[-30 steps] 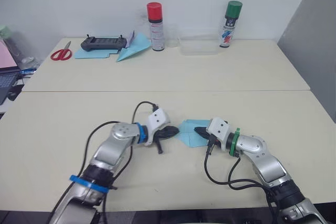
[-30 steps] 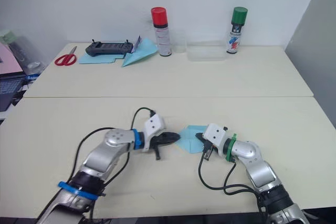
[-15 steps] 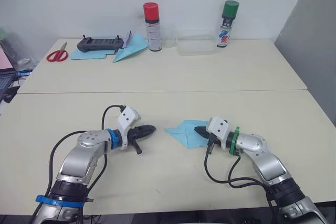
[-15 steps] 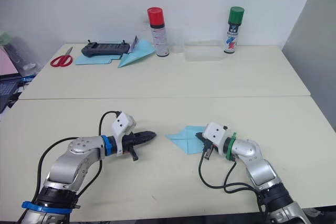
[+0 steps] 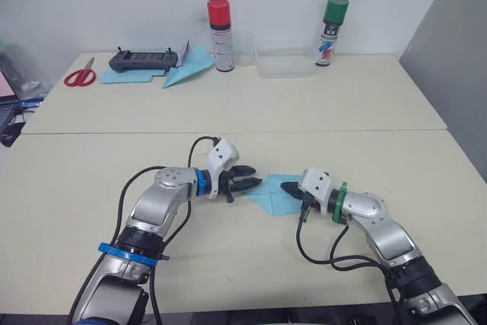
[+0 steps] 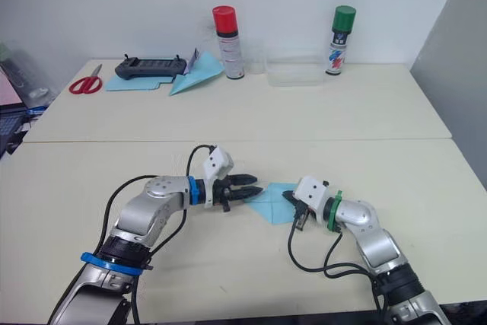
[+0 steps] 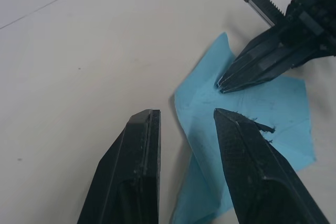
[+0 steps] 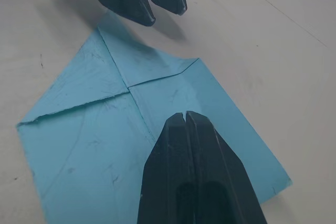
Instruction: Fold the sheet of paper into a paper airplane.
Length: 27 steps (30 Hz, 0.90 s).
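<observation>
The sheet of paper (image 5: 268, 192) is light blue and folded to a point, lying flat on the near table. My right gripper (image 5: 288, 186) is shut, its tip resting on the middle of the paper (image 8: 89, 129), where the fold lines meet. My left gripper (image 6: 253, 186) is open at the paper's left corner. In the left wrist view its fingers (image 7: 142, 135) straddle the edge of the paper (image 7: 262, 103), and the shut right gripper (image 7: 224, 83) shows just beyond them.
At the far table's back stand a red-capped spray can (image 5: 219, 24), a green-capped can (image 5: 329, 22) and a clear container (image 5: 285, 62). Back left lie a black controller (image 5: 144, 59) on a flat blue sheet, a paper dart (image 5: 186, 72) and red scissors (image 5: 78, 76).
My left gripper swung out to the left, then came back to the paper's left corner and now stands open. The right gripper stayed on the paper. The camera shifted a little.
</observation>
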Available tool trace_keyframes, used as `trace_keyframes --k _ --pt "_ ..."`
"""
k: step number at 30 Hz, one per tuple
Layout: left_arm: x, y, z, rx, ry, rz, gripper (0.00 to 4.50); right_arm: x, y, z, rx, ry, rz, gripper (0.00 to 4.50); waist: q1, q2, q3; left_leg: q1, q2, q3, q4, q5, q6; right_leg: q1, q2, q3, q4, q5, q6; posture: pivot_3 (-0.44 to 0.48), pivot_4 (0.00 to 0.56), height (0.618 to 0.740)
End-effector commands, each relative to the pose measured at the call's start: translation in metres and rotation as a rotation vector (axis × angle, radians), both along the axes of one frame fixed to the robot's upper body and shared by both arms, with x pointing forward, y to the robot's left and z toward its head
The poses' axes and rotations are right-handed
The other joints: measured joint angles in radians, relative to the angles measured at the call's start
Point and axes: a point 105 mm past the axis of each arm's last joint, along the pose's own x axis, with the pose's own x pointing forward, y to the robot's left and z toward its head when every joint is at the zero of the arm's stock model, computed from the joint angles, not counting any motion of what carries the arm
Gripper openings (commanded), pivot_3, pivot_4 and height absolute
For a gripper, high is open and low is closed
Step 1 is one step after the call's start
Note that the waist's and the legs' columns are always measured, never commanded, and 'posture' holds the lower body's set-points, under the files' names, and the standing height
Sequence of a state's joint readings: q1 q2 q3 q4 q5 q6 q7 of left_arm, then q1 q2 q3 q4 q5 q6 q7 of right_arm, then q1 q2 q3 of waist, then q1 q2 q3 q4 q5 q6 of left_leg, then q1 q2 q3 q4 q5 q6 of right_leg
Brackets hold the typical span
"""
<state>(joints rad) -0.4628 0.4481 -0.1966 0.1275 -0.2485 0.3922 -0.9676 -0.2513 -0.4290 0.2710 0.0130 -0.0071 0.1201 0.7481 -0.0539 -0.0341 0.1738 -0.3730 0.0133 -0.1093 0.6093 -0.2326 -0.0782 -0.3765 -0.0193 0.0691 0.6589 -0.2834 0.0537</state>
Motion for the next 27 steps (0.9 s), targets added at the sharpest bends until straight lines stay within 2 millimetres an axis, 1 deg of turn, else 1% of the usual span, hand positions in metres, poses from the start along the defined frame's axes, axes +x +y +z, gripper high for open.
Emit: trace_keyframes --k 1,3,4,5,7,13,16,19,22,25,27 --pt "-0.001 -0.004 0.020 -0.083 -0.094 -0.021 1.73 -0.003 -0.015 -0.018 -0.044 0.071 -0.049 0.00 0.004 0.000 0.000 -0.001 0.000 0.000 0.000 0.000 0.000 -0.001 0.000 0.000 0.000 0.000 0.000 0.000 0.150 0.740" --pt "-0.006 -0.007 0.029 -0.143 -0.110 -0.045 1.30 -0.003 -0.016 -0.019 -0.043 0.072 -0.053 0.00 0.006 0.000 0.000 -0.003 0.000 0.000 0.001 0.000 0.000 -0.002 -0.001 0.000 0.000 0.000 0.000 0.000 0.150 0.740" --pt "-0.008 -0.008 0.031 -0.151 -0.118 -0.054 1.01 -0.004 -0.016 -0.019 -0.044 0.073 -0.054 0.00 0.007 0.000 0.000 -0.003 0.000 0.000 0.001 0.000 0.000 -0.002 -0.001 0.000 0.000 0.000 0.000 0.000 0.150 0.740" --pt "-0.009 -0.009 0.031 -0.146 -0.120 -0.060 0.68 -0.004 -0.016 -0.019 -0.044 0.073 -0.055 0.00 0.007 0.000 0.000 -0.003 -0.001 0.000 0.001 0.000 0.000 -0.002 -0.001 0.000 0.000 0.000 0.000 0.000 0.150 0.740" --pt "-0.010 -0.007 0.025 -0.105 -0.119 -0.061 0.03 -0.005 -0.016 -0.020 -0.044 0.074 -0.055 0.00 0.007 0.000 0.000 -0.003 0.000 0.000 0.001 0.000 0.000 -0.002 -0.001 0.000 0.000 0.000 0.000 0.000 0.150 0.740" --pt "-0.014 -0.006 -0.003 0.031 -0.063 -0.076 0.03 -0.003 -0.014 -0.020 -0.049 0.070 -0.050 0.00 0.006 0.000 0.000 -0.003 -0.001 0.000 0.001 0.000 0.000 -0.002 -0.001 0.000 0.000 0.000 0.000 0.000 0.150 0.740" --pt "-0.017 -0.003 -0.029 0.161 -0.039 -0.093 0.03 -0.001 -0.013 -0.016 -0.043 0.065 -0.043 0.00 0.006 0.000 0.000 -0.003 -0.001 0.000 0.001 0.000 0.000 -0.002 0.000 0.000 0.000 0.000 0.000 0.000 0.150 0.740" --pt "-0.024 0.000 -0.043 0.227 -0.034 -0.133 0.03 0.003 -0.017 -0.003 -0.002 0.056 -0.042 0.00 0.007 0.001 0.000 -0.002 0.000 -0.001 0.001 0.000 0.000 -0.001 0.000 -0.001 0.000 0.000 0.000 0.000 0.150 0.740" --pt "-0.028 0.003 -0.050 0.261 -0.035 -0.154 0.03 0.011 -0.024 0.020 0.136 0.108 -0.102 0.00 0.008 0.001 0.000 -0.002 -0.001 0.000 0.001 0.000 0.000 -0.001 -0.001 0.000 0.000 0.000 0.000 0.000 0.150 0.740" --pt "-0.028 0.003 -0.052 0.259 -0.035 -0.149 0.00 0.014 -0.036 0.032 0.232 0.209 -0.126 0.63 0.011 0.003 0.001 -0.003 -0.001 0.000 0.001 0.000 0.000 -0.002 -0.001 0.000 0.000 0.000 0.000 0.000 0.150 0.740" --pt "-0.028 0.003 -0.053 0.261 -0.038 -0.148 0.00 0.015 -0.046 0.034 0.265 0.271 -0.141 1.30 0.011 0.005 0.003 -0.003 -0.001 0.000 0.001 0.000 0.000 -0.002 -0.001 0.000 0.000 0.000 0.000 0.000 0.150 0.740"
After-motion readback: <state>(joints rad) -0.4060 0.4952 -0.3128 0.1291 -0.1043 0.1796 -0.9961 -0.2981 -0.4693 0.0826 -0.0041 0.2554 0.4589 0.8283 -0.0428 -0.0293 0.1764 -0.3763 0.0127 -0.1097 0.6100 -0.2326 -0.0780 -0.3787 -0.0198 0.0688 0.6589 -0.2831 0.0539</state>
